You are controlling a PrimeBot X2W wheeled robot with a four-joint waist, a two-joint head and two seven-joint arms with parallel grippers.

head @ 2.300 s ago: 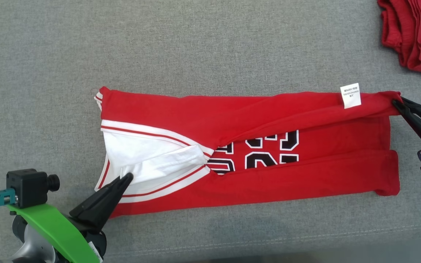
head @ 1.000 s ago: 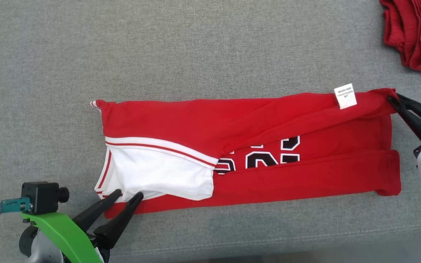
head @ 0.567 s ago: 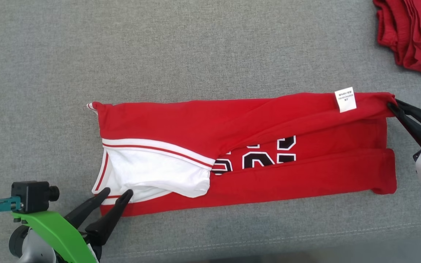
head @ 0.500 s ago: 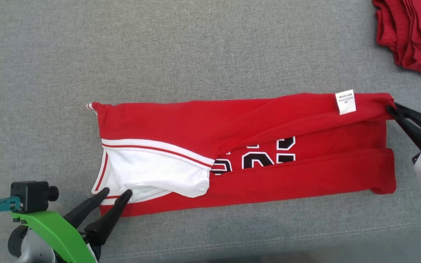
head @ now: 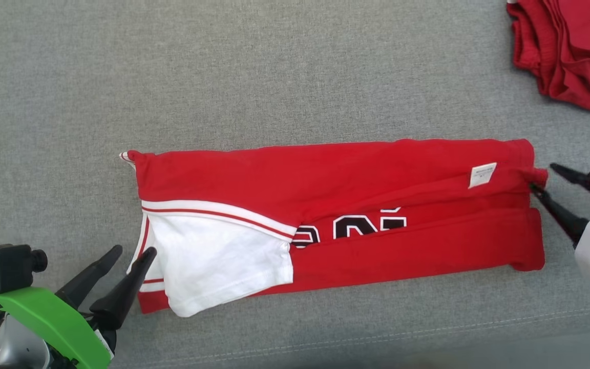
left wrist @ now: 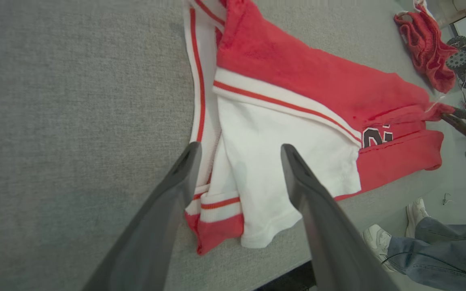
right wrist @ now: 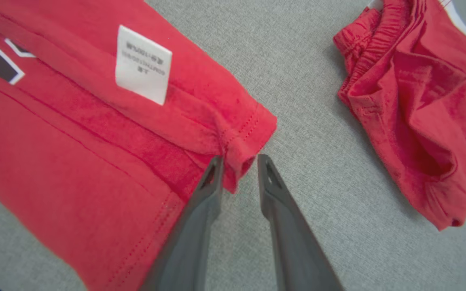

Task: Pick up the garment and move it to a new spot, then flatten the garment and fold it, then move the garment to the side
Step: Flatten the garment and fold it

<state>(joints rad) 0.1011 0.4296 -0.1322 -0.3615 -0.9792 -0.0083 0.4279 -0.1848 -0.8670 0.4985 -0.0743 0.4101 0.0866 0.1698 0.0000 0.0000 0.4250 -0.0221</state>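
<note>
While the garment lies folded, left tool open, right tool parted around its corner

Garment flat; left claw, right claw parted.

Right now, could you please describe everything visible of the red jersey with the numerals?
The jersey is red knit with a white panel, striped trim, half-hidden black numerals and a white label. It lies flat on the grey surface, folded into a long band. One corner sits inside the open right gripper; the open left gripper is at its white end.
</note>
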